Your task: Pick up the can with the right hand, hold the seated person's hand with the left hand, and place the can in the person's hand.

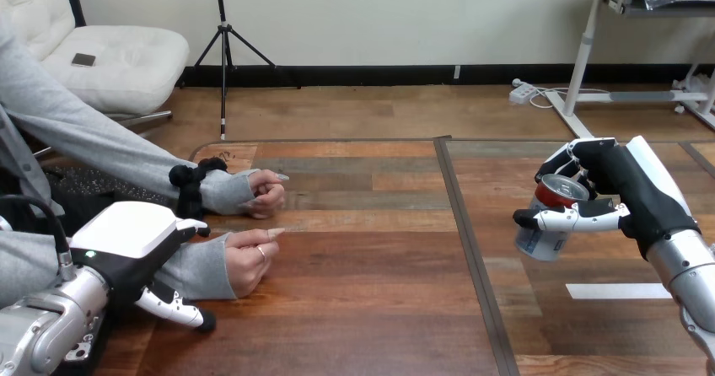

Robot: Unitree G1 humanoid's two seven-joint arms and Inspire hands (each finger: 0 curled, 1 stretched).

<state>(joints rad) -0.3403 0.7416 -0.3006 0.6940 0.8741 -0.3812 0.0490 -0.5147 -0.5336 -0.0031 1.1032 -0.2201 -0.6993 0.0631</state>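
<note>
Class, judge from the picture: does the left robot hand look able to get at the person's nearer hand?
Probably yes: the left robot hand lies close beside the wrist of the person's nearer hand, with nothing between them.

Vantage: the head camera, above the near edge of the wooden table [371,292].
Facing: forward and down, across the tabletop toward its far edge.
Nearness: close, with the near edge of the table cut off by the bottom border.
Left bound: the left hand [135,241] comes in at the near left corner, beside the person's near hand [249,262].
Right bound: the right hand [624,182] with the can [540,241] sits at the right border, its forearm cut off by the frame.
</note>
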